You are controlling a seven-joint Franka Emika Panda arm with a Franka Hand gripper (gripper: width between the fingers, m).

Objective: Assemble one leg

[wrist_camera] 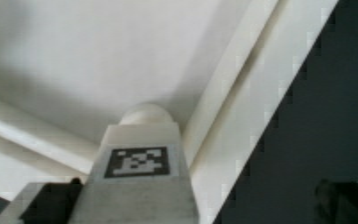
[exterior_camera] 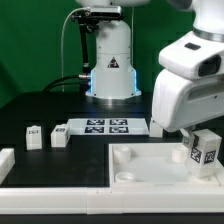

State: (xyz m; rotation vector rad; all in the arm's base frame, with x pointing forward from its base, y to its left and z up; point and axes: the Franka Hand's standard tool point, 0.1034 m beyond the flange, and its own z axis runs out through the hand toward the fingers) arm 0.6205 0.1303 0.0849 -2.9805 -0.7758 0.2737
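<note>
The leg [exterior_camera: 207,151] is a small white blocky peg with a square tag. It stands upright at the near corner of the large white slab [exterior_camera: 140,165] on the exterior view's right. In the wrist view the leg [wrist_camera: 140,185] points down into the slab's [wrist_camera: 87,60] round corner socket [wrist_camera: 147,112]. My gripper [exterior_camera: 199,142] straddles the leg. In the wrist view the gripper [wrist_camera: 197,206] has one finger [wrist_camera: 51,205] against the leg, while the other finger [wrist_camera: 346,200] stands apart, with slab edge and dark table showing between.
The marker board [exterior_camera: 108,126] lies behind the slab in front of the arm's base. Loose legs [exterior_camera: 34,136] [exterior_camera: 58,136] stand at the exterior view's left, another piece [exterior_camera: 5,160] at the left edge. The table is black.
</note>
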